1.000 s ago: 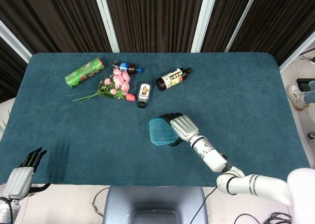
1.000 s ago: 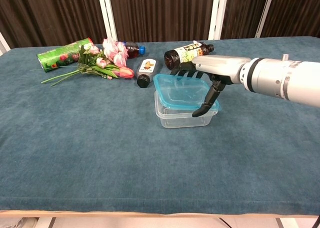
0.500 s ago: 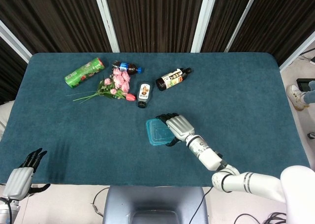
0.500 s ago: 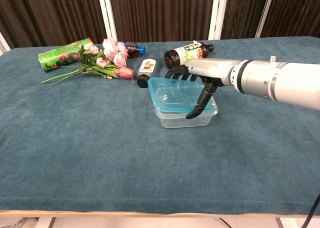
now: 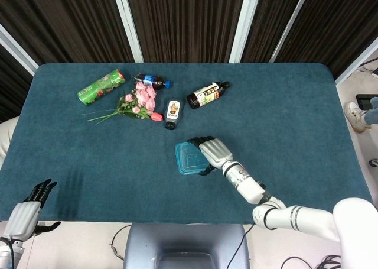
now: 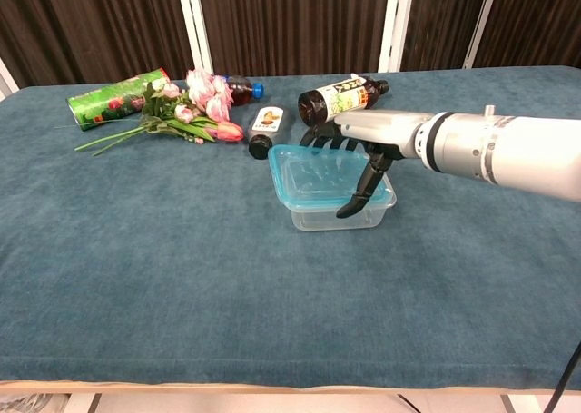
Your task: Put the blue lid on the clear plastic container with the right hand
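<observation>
Surface (image 5: 295, 115): teal cloth-covered top carrying everything named here.
Left robot hand (image 5: 23, 213): at the near left edge of the surface, far left of the container, seen only in the head view; fingers apart and straight, holding nothing.
Can (image 5: 101, 86): green, lying on its side, far left of and behind the container.
Flowers (image 5: 137, 102): pink bunch lying flat, just right of the can, stems pointing toward the can's side, left of and behind the container.
Cola bottle (image 5: 152, 80): dark, blue cap, lying down behind the flowers, touching or just beside the blooms.
Small bottle (image 5: 172, 113): dark, white label, lying just right of the flowers, behind the container and near it.
Container (image 6: 338, 211): clear plastic, standing near the middle of the surface, toward the near edge.
Lid (image 6: 316, 172): blue, on top of the container, overhanging it to the left and not squarely seated in the chest view.
Right robot hand (image 6: 363, 150): over the right part of the lid, fingers clamped on the lid, dark fingertips (image 6: 320, 139) curled over its far edge, thumb down at its near right side against the container.
Sauce bottle (image 5: 208, 94): dark, pale printed label, lying behind the container and a little to its right.
</observation>
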`<action>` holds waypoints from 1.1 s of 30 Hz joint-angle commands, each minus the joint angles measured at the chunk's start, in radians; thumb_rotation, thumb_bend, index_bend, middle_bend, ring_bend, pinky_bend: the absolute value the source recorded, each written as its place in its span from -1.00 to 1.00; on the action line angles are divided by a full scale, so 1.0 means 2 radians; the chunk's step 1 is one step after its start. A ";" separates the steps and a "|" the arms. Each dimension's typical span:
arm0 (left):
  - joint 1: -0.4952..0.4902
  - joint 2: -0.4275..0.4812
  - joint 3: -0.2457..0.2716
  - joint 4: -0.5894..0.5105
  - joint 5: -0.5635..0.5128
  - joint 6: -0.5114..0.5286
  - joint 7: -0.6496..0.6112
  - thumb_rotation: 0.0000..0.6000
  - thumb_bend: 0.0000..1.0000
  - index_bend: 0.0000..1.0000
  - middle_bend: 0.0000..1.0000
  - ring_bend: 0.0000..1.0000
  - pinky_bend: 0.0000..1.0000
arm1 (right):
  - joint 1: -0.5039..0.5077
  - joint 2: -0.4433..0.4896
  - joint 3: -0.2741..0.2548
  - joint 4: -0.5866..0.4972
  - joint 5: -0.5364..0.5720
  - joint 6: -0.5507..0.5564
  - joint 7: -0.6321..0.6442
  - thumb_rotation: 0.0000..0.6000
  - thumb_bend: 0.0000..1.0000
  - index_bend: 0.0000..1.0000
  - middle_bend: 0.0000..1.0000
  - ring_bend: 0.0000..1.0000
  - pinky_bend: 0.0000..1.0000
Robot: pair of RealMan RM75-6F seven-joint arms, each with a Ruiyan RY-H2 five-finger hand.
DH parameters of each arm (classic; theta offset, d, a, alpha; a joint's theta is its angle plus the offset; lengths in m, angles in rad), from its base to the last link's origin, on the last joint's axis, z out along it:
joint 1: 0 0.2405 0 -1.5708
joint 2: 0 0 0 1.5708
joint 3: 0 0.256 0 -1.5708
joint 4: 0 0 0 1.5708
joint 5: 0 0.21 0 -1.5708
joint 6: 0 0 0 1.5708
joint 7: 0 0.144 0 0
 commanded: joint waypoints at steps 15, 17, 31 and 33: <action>-0.001 -0.001 0.001 0.002 -0.002 -0.005 -0.004 1.00 -0.03 -0.79 -1.00 -1.00 -0.32 | -0.003 0.014 -0.006 -0.017 0.010 0.012 -0.008 1.00 -0.21 -0.02 0.06 0.12 0.13; -0.001 -0.001 0.001 0.002 -0.001 -0.005 -0.003 1.00 -0.03 -0.79 -1.00 -1.00 -0.32 | -0.003 0.017 -0.007 -0.020 0.015 0.012 -0.013 1.00 -0.21 -0.04 0.04 0.10 0.11; -0.001 -0.002 0.002 0.003 -0.003 -0.008 -0.005 1.00 -0.03 -0.79 -1.00 -1.00 -0.32 | 0.005 0.019 -0.012 -0.023 0.039 0.003 -0.026 1.00 -0.21 -0.21 -0.21 -0.20 -0.02; -0.001 -0.002 0.002 0.004 -0.003 -0.009 -0.006 1.00 -0.03 -0.79 -1.00 -1.00 -0.32 | 0.006 0.019 -0.013 -0.024 0.042 0.002 -0.028 1.00 -0.21 -0.29 -0.29 -0.29 -0.08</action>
